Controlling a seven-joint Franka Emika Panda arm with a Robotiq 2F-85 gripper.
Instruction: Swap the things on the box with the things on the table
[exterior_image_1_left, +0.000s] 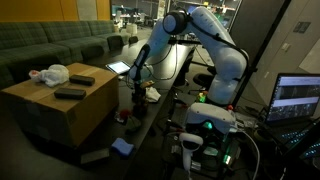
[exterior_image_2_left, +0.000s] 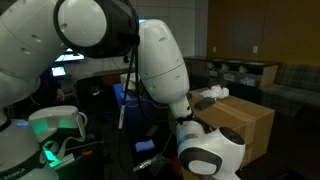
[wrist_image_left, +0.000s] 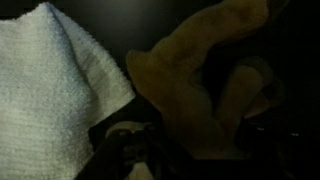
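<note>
In the wrist view a brown plush toy (wrist_image_left: 190, 75) lies on a dark surface next to a white towel (wrist_image_left: 50, 85). My gripper (wrist_image_left: 195, 140) hangs low over the toy, its dark fingers wide apart on either side of it, so it looks open. In an exterior view the gripper (exterior_image_1_left: 137, 88) is down at the dark table beside a cardboard box (exterior_image_1_left: 60, 115). On the box lie a white plastic bag (exterior_image_1_left: 50, 73) and two black flat objects (exterior_image_1_left: 82, 79) (exterior_image_1_left: 69, 93). The box also shows in an exterior view (exterior_image_2_left: 250, 125), where the gripper is out of the frame.
A green sofa (exterior_image_1_left: 50, 40) stands behind the box. A lit laptop screen (exterior_image_1_left: 300, 98) stands beside the robot base. Cables and small items lie on the table near a blue object (exterior_image_1_left: 122, 147). The scene is dim.
</note>
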